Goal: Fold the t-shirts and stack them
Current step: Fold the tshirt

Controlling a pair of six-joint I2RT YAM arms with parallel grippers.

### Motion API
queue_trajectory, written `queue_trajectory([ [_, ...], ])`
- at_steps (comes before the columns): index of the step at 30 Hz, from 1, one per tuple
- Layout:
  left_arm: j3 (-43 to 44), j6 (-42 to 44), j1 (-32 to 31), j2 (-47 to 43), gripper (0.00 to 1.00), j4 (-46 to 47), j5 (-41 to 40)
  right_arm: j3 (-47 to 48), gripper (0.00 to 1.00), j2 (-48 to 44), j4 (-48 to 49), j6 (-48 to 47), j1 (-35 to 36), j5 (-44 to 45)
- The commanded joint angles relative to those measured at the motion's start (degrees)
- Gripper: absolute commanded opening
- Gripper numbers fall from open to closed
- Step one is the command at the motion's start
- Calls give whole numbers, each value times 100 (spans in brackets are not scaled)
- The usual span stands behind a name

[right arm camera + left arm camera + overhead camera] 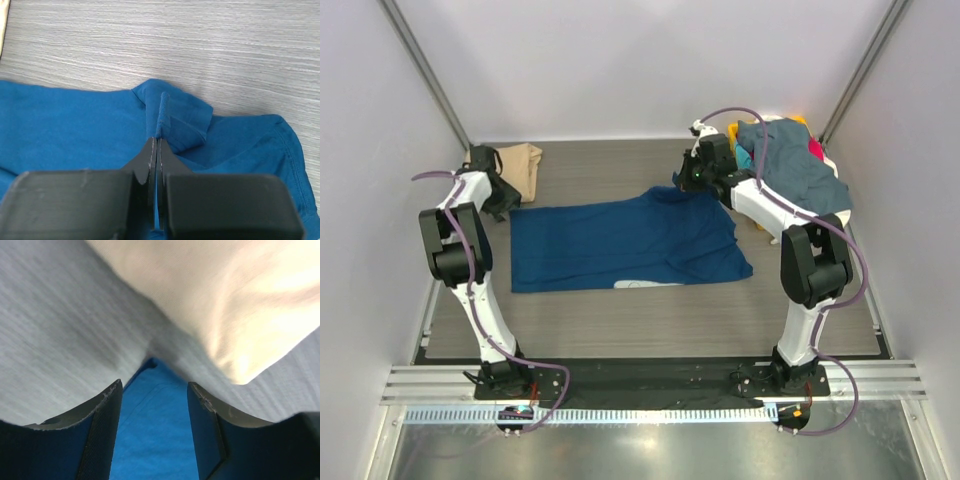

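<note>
Navy blue cloth t-shirt lies on the grey table; my right pincer clenches its fold, my left pincer is released.

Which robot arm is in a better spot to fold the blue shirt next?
Right, probably. The right gripper is shut on a pinch of the blue shirt at its far edge. The left gripper stands open over the shirt's corner, gripping nothing I can see.
</note>
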Motion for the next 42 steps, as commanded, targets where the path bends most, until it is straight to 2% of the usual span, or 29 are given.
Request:
queue_trajectory([
  [1, 30, -149, 49, 51, 57, 511, 168, -97, 1, -300, 243, 21, 37, -81],
  [6, 109, -175, 49, 306, 55, 520, 125, -106, 1, -247, 243, 30, 45, -90],
  [12, 21, -246, 49, 403, 44, 503, 98, -80, 1, -186, 234, -14, 37, -63],
  [14, 48, -255, 49, 377, 34, 494, 37, -80, 1, -195, 234, -49, 45, -10],
  [15, 74, -246, 49, 359, 26, 477, 46, -80, 1, -203, 234, -49, 37, -2],
  [16, 92, -246, 40, 342, 13, 459, 54, -71, 1, -203, 234, -75, 28, 25],
  [18, 144, -246, 49, 254, 2, 406, 81, -80, 1, -238, 234, -111, 37, 86],
  [23, 285, -333, 49, -53, 0, -31, -147, -106, 1, -414, 243, -216, 2, 191],
  [28, 49, -439, 49, -781, 0, -279, -270, -527, 1, -957, 243, -252, 2, 508],
  [30, -267, -483, 49, -1020, 0, -262, -323, -851, 1, -1152, 243, -208, 10, 832],
  [35, -1119, -562, 49, -1801, 0, -95, -289, -1512, 1, -1793, 286, -120, 1, 1009],
  [42, -1973, -615, 49, -2400, 0, 55, -279, -2443, 1, -2452, 366, 82, 10, 1194],
])
